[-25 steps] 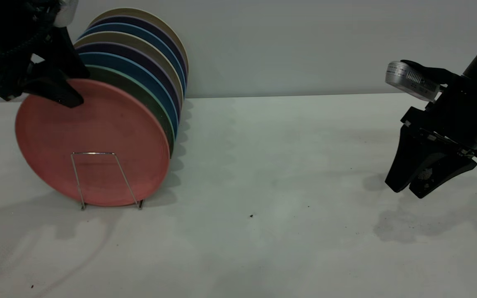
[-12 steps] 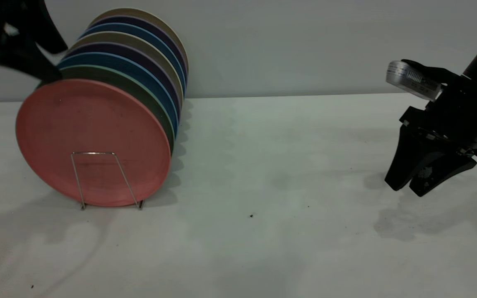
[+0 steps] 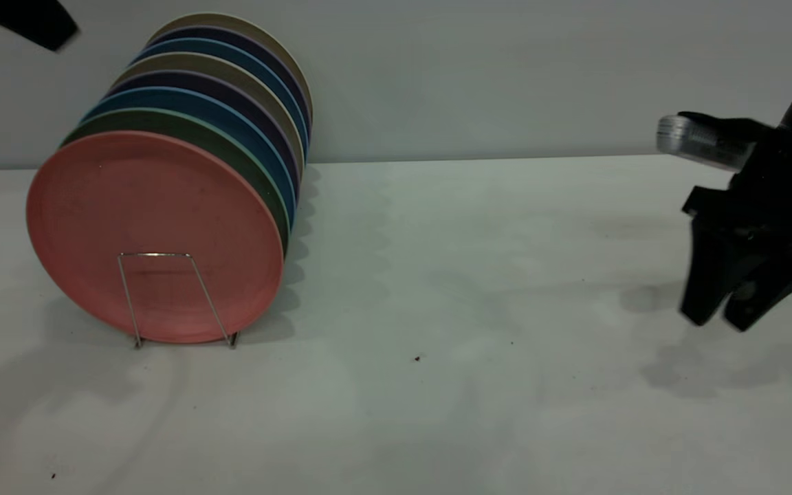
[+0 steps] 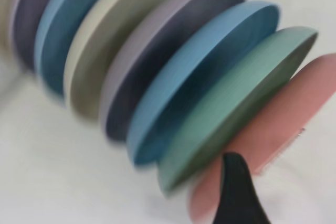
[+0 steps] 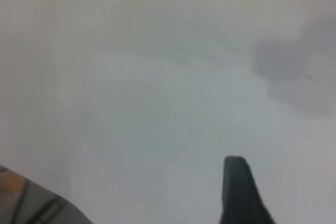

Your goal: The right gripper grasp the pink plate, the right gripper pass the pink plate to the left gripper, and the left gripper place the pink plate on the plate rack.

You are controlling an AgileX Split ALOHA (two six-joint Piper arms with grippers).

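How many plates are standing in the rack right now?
8, in one row on the plate rack: pink plate at the front, then green, blue, purple, beige, second blue, second purple, second beige at the back. Any plates farther behind would be hidden.

You have open worktop (image 3: 437, 289) right of the plate rack (image 3: 162, 292). The pink plate (image 3: 155, 234) fronts a tight row of plates (image 3: 231, 89), closing the rack. Above the rack stands clear. The right end effector (image 3: 733, 320) hangs far right of the rack.
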